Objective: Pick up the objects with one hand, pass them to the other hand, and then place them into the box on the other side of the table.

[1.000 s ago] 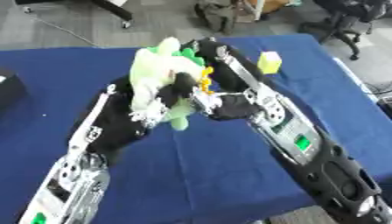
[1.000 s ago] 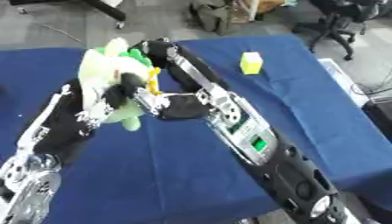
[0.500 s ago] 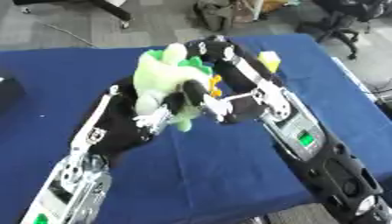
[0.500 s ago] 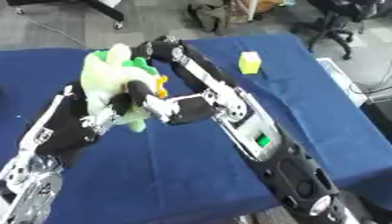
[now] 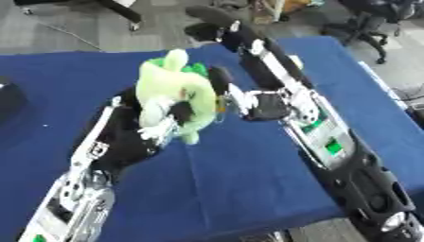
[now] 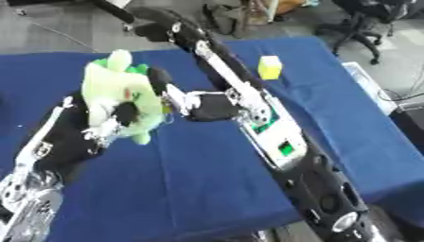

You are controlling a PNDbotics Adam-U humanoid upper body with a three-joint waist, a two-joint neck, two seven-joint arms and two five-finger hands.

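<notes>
- Blue tablecloth (image 5: 248, 189) is seen covering the table, bare in the near part between the two forearms.
- Left arm is seen coming up from the lower left; left hand (image 5: 162, 130) is raised above the cloth at centre-left.
- Green plush toy (image 5: 174, 92) is held in the left hand, off the cloth: light green body, a rounded knob sticking up on top, darker green patch at the upper right, one limb hanging down at the lower right.
- Left fingers (image 5: 178, 111) are curled round the lower front of the toy.
- Right arm is seen coming in from the lower right, forearm running up across the middle.
- Right hand (image 6: 207, 106) is raised and wide open at the toy's upper right; dark fingers are seen above and behind the toy. They are not closed on it.
- Yellow block (image 6: 269, 67) is seen lying on the cloth farther back on the right, well apart from both hands.
- Dark object (image 5: 10, 97) is seen at the left edge, partly cut off.
</notes>
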